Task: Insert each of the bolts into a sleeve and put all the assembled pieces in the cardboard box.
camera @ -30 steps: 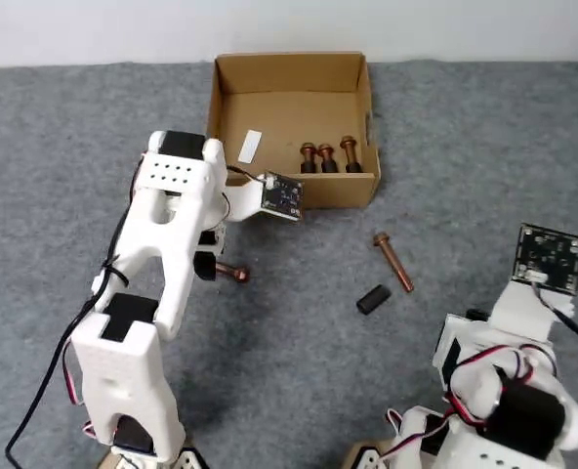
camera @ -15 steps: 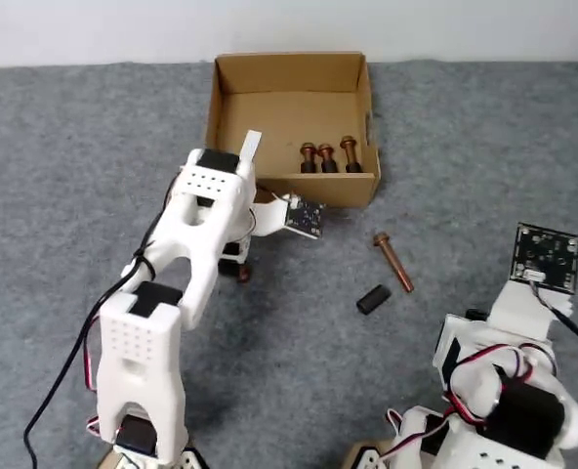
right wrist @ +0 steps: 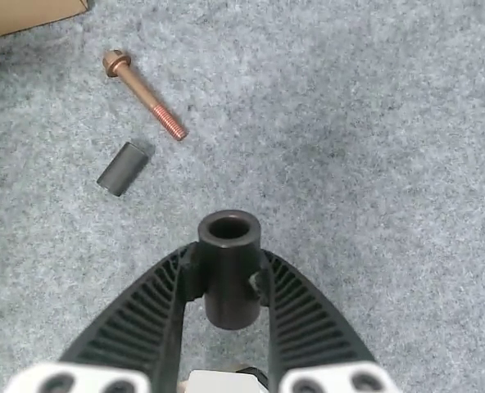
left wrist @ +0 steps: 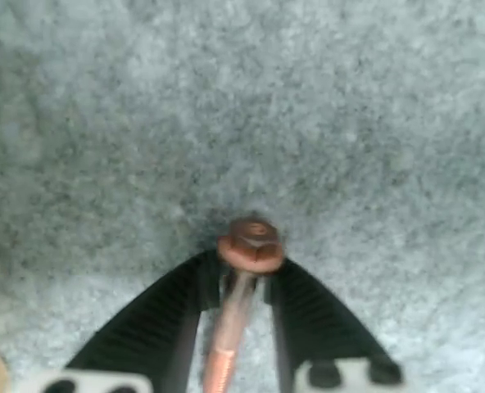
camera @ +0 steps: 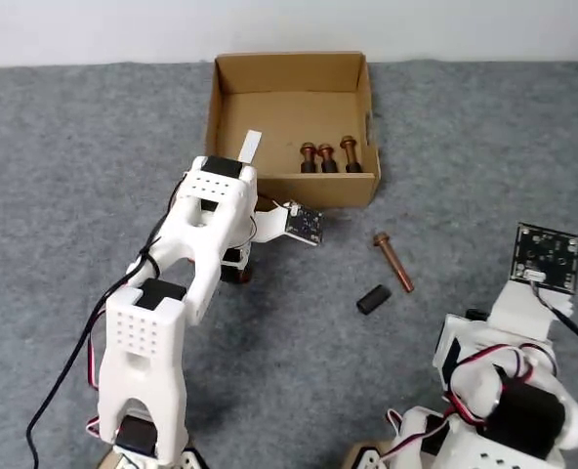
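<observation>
Bolt: the bolt (left wrist: 251,244) is between my left gripper's closing fingers, close over the carpet (left wrist: 373,106).
Sleeve: the sleeve (right wrist: 228,291) is gripped by my right gripper (right wrist: 228,266), with its open end showing.
Loose parts: a second bolt (camera: 393,261) and a second sleeve (camera: 372,299) lie near each other, not touching.
Box: in the box (camera: 289,70) I see three assembled pieces (camera: 327,156) at the front wall.

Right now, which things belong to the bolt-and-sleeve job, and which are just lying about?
Belong to the job:
- bolt in the left gripper
- sleeve in the right gripper
- loose bolt on the carpet
- loose sleeve beside it
- three finished pieces in the cardboard box

Just lying about:
- white slip in the box
</observation>
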